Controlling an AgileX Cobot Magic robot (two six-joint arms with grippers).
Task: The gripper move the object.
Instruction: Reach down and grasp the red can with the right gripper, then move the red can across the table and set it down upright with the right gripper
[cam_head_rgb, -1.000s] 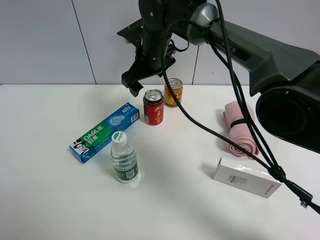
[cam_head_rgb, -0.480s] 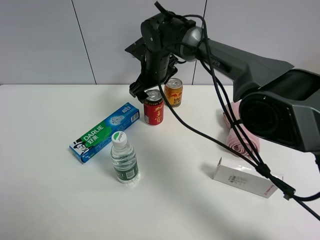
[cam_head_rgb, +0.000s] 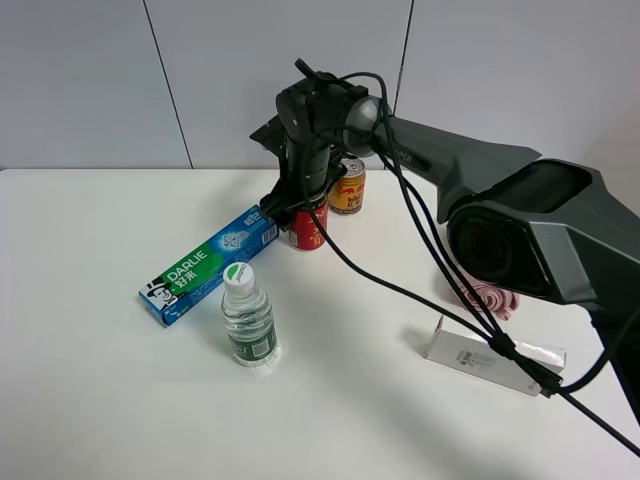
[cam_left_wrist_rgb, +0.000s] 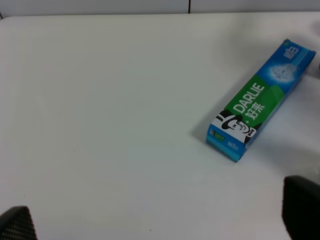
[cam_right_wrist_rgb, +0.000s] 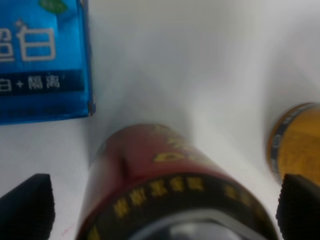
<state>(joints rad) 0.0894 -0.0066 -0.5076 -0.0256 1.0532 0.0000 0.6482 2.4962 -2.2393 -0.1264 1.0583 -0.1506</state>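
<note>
Red can (cam_head_rgb: 308, 228) stands upright on the white table (cam_head_rgb: 100, 400), far centre, just right of the toothpaste box's (cam_head_rgb: 210, 264) far end, with the yellow-gold can (cam_head_rgb: 347, 186) just beyond it to the right. Right gripper (cam_head_rgb: 297, 207) is down over it, jaws spread wide to either side, not clamped. Left gripper (cam_left_wrist_rgb: 160, 220) is spread wide too and holds nothing.

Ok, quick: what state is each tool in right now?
Left tool: open, holding nothing.
Right tool: open, one finger on each side of the red can, not shut on it.
</note>
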